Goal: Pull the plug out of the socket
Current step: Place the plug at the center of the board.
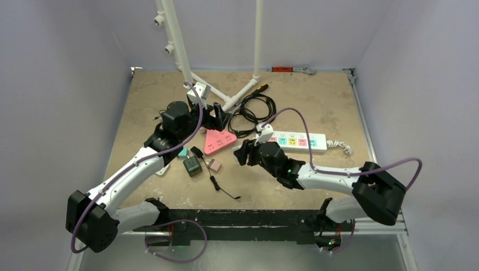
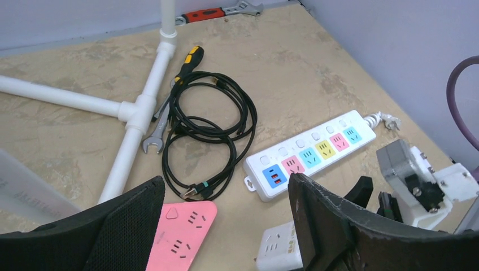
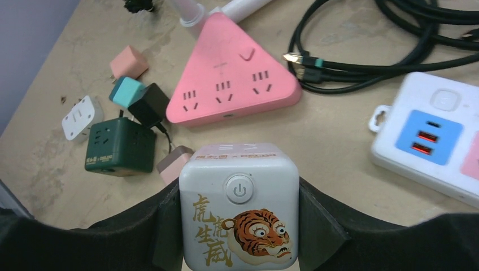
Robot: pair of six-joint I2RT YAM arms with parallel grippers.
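A dark green cube socket [image 3: 120, 147] sits on the worktop [image 1: 316, 101], left of centre. A black plug [image 3: 148, 104] with a thin black lead touches its far right corner. Whether the pins are seated in the socket cannot be told. A teal block [image 3: 125, 91] lies against the plug's left side, and a white adapter [image 3: 82, 116] lies just left of the green cube.

Further right, a white cube socket [image 3: 239, 226] is held near the pink triangular strip [image 3: 237, 73]. Its top face carries a round power button above a tiger picture and gold characters. In the left wrist view, outlet slots are seen on another face of it [image 2: 277, 248]. Whether it rests on the worktop cannot be told.

The left arm is stretched forward to the middle of the worktop. The left gripper [image 1: 217, 116] is held above the far corner of the pink strip, its jaws spread wide with nothing between them.

The right arm is bent across towards the centre, with the right gripper [image 3: 239, 197] pointed left. Its jaws are pressed against 2 opposite sides of the white cube. To its right, a long white power strip [image 1: 296, 140] with coloured outlets lies flat.
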